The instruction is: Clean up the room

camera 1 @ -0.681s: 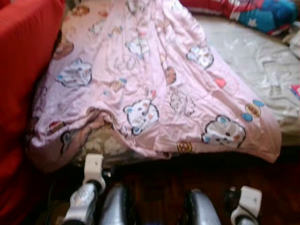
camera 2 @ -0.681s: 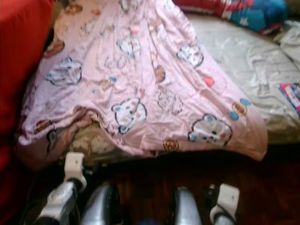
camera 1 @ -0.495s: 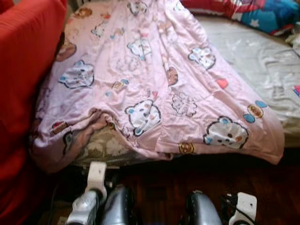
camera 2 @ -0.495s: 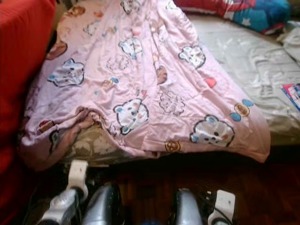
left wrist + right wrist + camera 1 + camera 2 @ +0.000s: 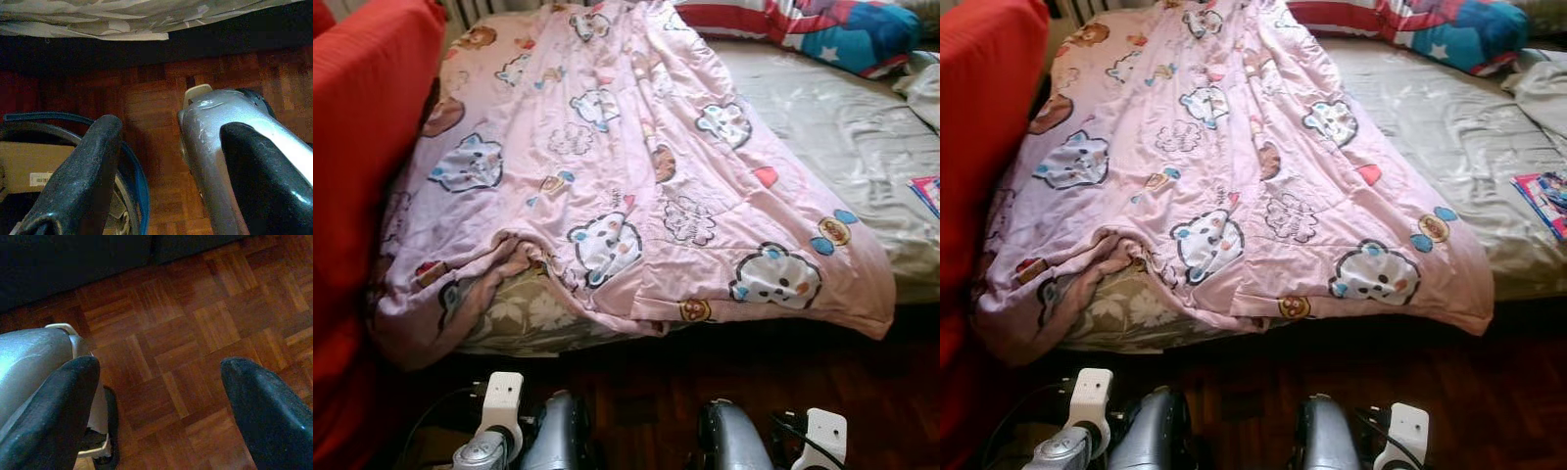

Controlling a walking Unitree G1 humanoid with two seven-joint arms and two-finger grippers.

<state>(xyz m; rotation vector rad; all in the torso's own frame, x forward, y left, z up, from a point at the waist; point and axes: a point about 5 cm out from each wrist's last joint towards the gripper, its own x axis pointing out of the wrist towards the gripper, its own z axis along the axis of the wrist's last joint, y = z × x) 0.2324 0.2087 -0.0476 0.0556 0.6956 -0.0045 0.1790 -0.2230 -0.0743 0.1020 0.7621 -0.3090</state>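
A pink blanket (image 5: 617, 166) printed with cartoon bears lies crumpled along the left half of a bed, and its lower corner is bunched up over the floral mattress edge (image 5: 514, 318). To its right the grey sheet (image 5: 832, 127) lies bare. A colourful booklet (image 5: 1544, 199) rests near the bed's right edge. Both arms hang low in front of the bed, the left arm (image 5: 497, 406) and the right arm (image 5: 824, 436). My left gripper (image 5: 168, 132) is open above the parquet. My right gripper (image 5: 159, 369) is open over bare floor, holding nothing.
A red sofa (image 5: 362, 157) stands against the bed's left side. A red, blue and white starred pillow (image 5: 822, 24) lies at the bed's head, with a pale cloth (image 5: 1542, 93) at far right. A cardboard box (image 5: 29, 166) and a blue hoop (image 5: 137, 171) lie by my left foot.
The whole picture has sharpened. Both arms now sit lower in the picture. The blanket lies as before.
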